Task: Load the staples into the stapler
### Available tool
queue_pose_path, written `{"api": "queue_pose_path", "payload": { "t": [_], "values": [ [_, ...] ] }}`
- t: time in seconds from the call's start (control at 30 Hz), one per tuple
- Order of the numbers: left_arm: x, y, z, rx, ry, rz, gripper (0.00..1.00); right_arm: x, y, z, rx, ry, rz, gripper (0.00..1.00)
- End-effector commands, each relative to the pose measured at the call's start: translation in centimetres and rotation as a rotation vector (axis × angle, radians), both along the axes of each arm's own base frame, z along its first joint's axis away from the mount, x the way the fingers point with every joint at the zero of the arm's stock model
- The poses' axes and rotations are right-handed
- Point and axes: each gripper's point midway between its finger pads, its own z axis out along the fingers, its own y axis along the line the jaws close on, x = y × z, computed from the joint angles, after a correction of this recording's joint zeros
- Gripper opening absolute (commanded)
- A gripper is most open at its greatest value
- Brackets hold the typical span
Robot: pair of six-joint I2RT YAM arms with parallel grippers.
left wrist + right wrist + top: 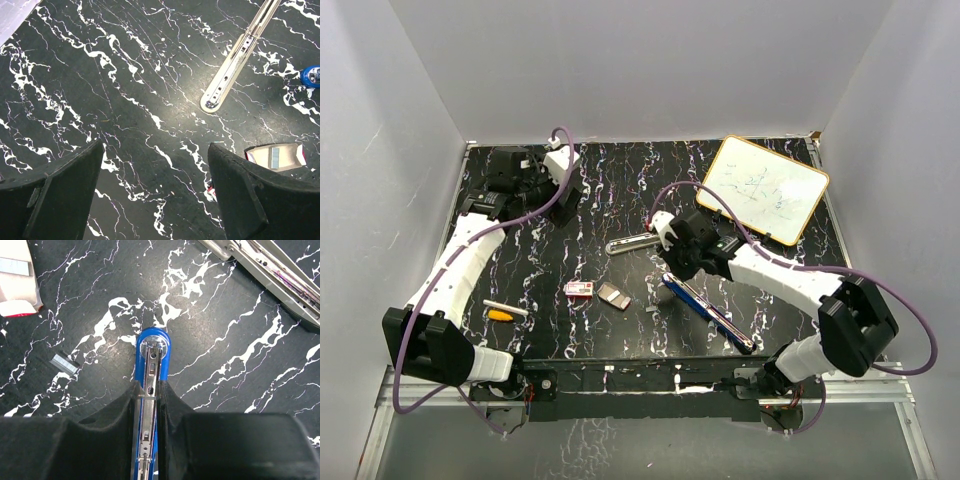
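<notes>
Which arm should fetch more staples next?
Left. The left end effector is open and empty, with the tray in its camera's view. The right end effector is shut on a strip of staples over the open stapler, so it isn't free.

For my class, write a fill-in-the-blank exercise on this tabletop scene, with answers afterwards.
1. The right end effector holds staples over the ____ stapler.
2. The left end effector is ____ and holds nothing.
3. In the top view, the pen lies to the ____ of the staple box.
4. The whiteboard lies at the table's far ____ corner.
Answers: blue; open; left; right.
</notes>
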Motion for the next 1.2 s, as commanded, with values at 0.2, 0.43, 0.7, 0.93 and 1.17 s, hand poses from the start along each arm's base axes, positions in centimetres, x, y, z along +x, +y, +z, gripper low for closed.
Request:
{"api": "queue_pose_path", "payload": {
  "t": [0.2, 0.43, 0.7, 0.93, 1.17],
  "values": [
    [-0.4, 0.0, 0.9, -0.041, -0.012, -0.004, 0.84, 1.0, 1.2, 0.0, 0.031, -0.014, -0.019, 0.12],
    [-0.4, 0.1, 0.8, -0.043, -0.008, -0.001, 0.84, 1.0, 1.0, -0.3, 0.019, -0.008, -0.028, 0.11],
    [-0.6, 0.1, 1.1, -0.05, -0.011, -0.002, 0.84, 1.2, 0.8, -0.5, 0.009, -0.01, -0.038, 0.11],
    [-0.7, 0.1, 1.2, -0.057, -0.009, -0.004, 0.84, 1.2, 0.8, -0.7, 0.003, -0.007, -0.04, 0.12],
    [-0.7, 0.2, 1.1, -0.058, -0.007, -0.002, 0.84, 1.2, 0.8, -0.8, 0.003, -0.004, -0.047, 0.11]
  ]
}}
